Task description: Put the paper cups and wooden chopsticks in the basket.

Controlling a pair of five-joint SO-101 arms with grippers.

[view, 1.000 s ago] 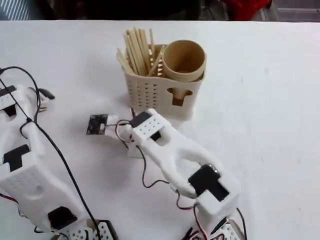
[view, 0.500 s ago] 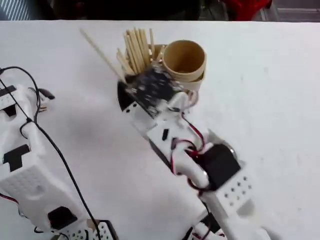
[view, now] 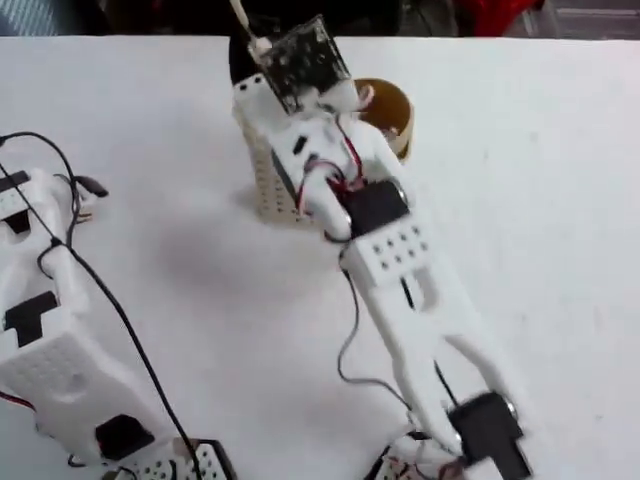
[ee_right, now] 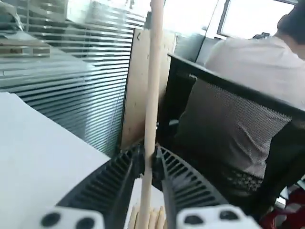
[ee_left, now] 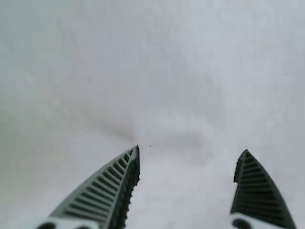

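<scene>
My right gripper (ee_right: 151, 164) is shut on a single wooden chopstick (ee_right: 153, 71), held almost upright. In the high view this gripper (view: 252, 48) is raised over the cream perforated basket (view: 268, 190), and the chopstick (view: 240, 16) sticks up past the table's far edge. The arm hides most of the basket. A tan paper cup (view: 396, 108) shows in the basket beside the arm. Tips of other chopsticks (ee_right: 147, 217) appear below the gripper. My left gripper (ee_left: 188, 164) is open over bare white table with nothing between its fingers.
The left arm (view: 55, 350) rests at the table's left edge with black cables (view: 100, 290) trailing beside it. The white table (view: 540, 170) stretches to the right of the basket. A person sits on a mesh chair (ee_right: 228, 129) behind the table.
The right arm rose from the table in front of the basket, reached the basket and pulled one chopstick up out of it. The left arm stayed put.
</scene>
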